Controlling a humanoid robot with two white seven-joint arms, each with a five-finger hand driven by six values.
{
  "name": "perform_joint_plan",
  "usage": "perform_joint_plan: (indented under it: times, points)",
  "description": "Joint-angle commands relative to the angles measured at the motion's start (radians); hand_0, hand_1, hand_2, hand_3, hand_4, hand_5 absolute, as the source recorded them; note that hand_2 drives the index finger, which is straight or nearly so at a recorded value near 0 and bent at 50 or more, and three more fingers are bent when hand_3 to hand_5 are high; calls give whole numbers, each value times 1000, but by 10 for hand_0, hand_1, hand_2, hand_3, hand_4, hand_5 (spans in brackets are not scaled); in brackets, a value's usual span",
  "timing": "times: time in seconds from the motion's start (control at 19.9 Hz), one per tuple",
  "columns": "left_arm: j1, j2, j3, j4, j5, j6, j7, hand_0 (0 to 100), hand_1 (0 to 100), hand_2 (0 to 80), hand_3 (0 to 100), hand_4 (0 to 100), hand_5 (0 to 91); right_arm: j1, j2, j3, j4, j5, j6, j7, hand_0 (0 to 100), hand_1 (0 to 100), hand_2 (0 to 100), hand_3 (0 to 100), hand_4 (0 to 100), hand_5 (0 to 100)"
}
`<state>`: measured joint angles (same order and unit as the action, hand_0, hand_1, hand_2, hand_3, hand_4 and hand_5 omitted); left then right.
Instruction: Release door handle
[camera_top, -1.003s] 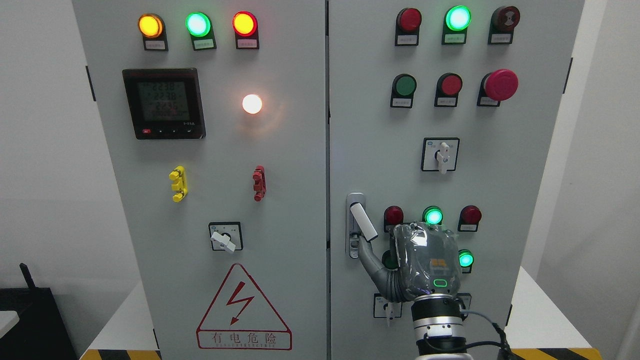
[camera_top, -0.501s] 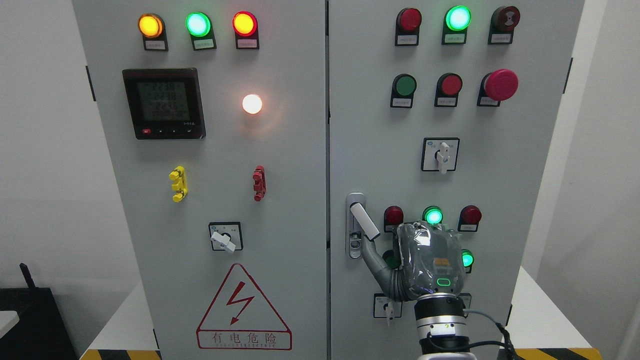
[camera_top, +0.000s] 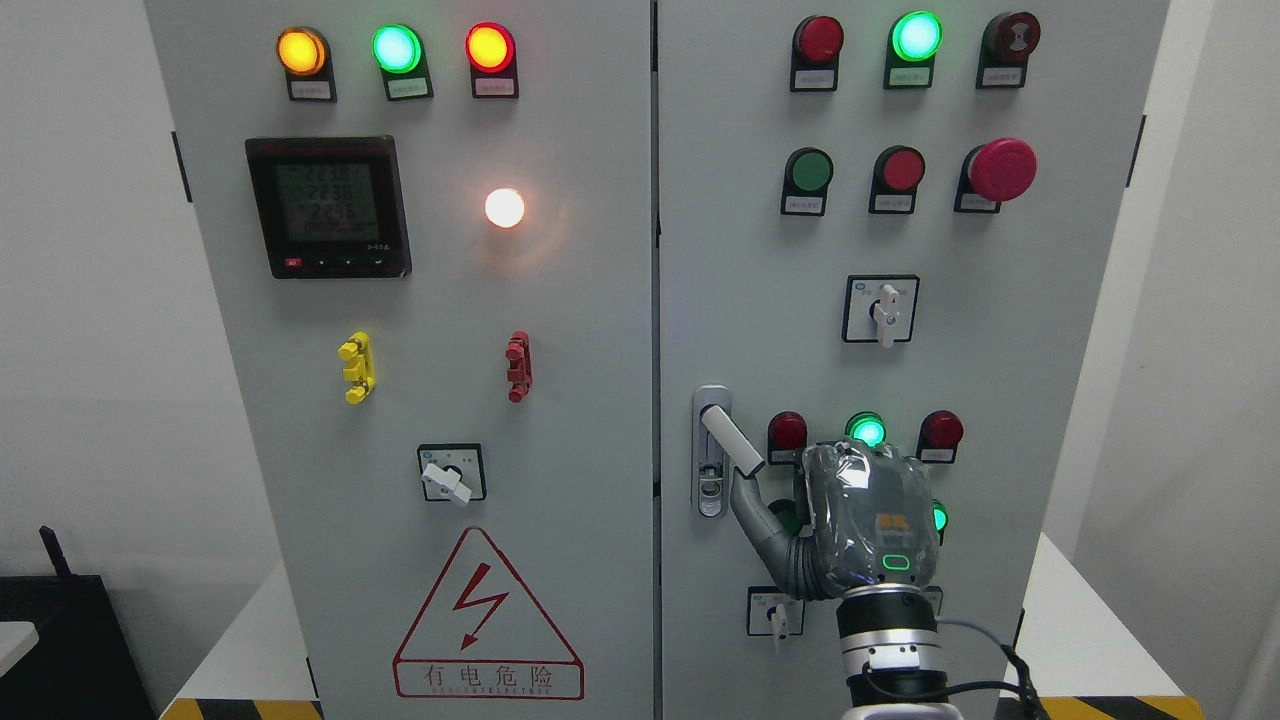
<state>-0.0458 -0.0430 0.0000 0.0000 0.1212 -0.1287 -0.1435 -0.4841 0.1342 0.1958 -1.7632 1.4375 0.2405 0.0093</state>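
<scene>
Your right hand (camera_top: 850, 520) has one grey finger hooked beneath the tip of the swung-out white door handle (camera_top: 731, 441), up and to its left, gripping nothing else, so withdrawing sideways could snag the lever and drag the cabinet door.

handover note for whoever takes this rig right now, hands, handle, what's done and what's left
Right hand: in front of the right cabinet door, back of hand to the camera. One finger reaches up-left to just below the door handle's free end; whether it touches cannot be told. The other fingers are hidden.
Left hand: not in view.
Door handle: swung out, slanting down to the right from its lock plate.
Done: no grasp around the handle is visible.
Left: draw the hand clear of the door.
</scene>
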Motion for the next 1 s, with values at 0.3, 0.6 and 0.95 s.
perform_joint_plan:
  times: [0.3,0.6,0.95]
  points:
    - [0,0,11,17,0,6,1,120,389,0,0,0,0,-5,-7,-16,-12,0,0,0,450,154,993,1000,904,913]
    - [0,0,11,17,0,7,1,120,389,0,0,0,0,-10,-8,-24,-12,0,0,0,452,154,993,1000,904,913]
    - [0,0,11,17,0,6,1,120,389,0,0,0,0,-10,-10,-27,-12,0,-1,0,453,155,993,1000,904,915]
